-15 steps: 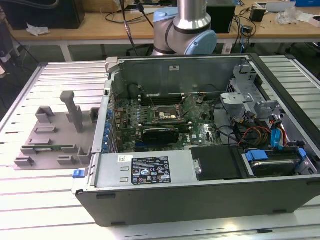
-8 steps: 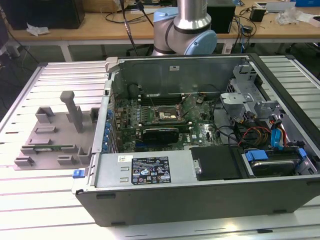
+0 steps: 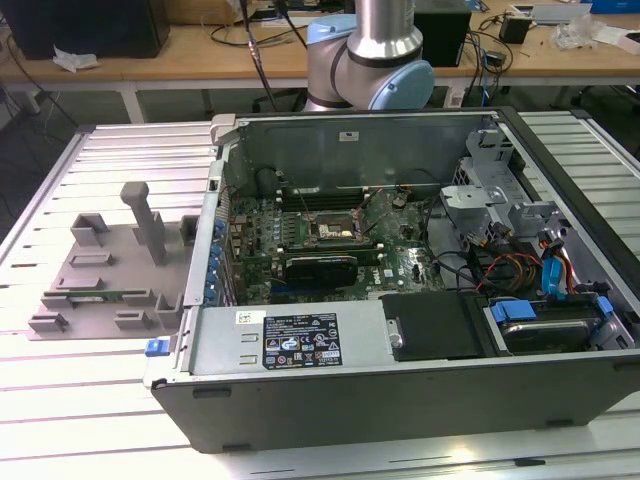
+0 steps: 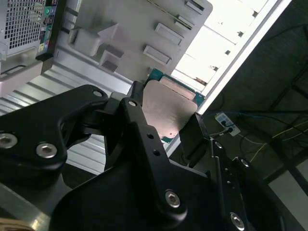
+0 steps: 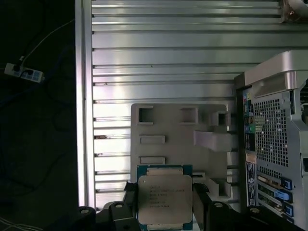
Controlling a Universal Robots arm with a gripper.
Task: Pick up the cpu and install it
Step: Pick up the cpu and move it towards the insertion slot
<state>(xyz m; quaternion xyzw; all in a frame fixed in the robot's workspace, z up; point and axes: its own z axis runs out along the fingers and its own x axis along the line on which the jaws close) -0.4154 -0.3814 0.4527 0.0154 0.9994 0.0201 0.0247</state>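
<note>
- the claw (image 5: 164,204) is clamped on the cpu (image 5: 165,199), gripping it by two opposite edges. the silver metal top faces the camera in the first wrist view.
- in the second wrist view the cpu (image 4: 171,108) sits flat between the black arms of the claw (image 4: 166,115), and its teal board edge shows beyond the lid.
- the chip hangs above the grey holder (image 5: 178,130), which lies on the slatted bench (image 5: 168,57) just beside the open computer case (image 3: 400,390). it looks lifted clear of the holder rather than resting in it.
- the step in hand reads as carrying the chip toward the case. the socket (image 3: 333,230) lies on the board inside, well apart from the grey holder (image 3: 105,270).
- to do it well, hold the chip level and square in the grip, because only thin edges are pinched and a tilt could let it slip.
- clamp pressure should stay just firm enough, as the board edge is likely fragile.
- travel high enough to pass over the case wall and the holder's upright post, and move smoothly with no jerks.
- whether the chip's corner mark matches the socket cannot be told from here.
</note>
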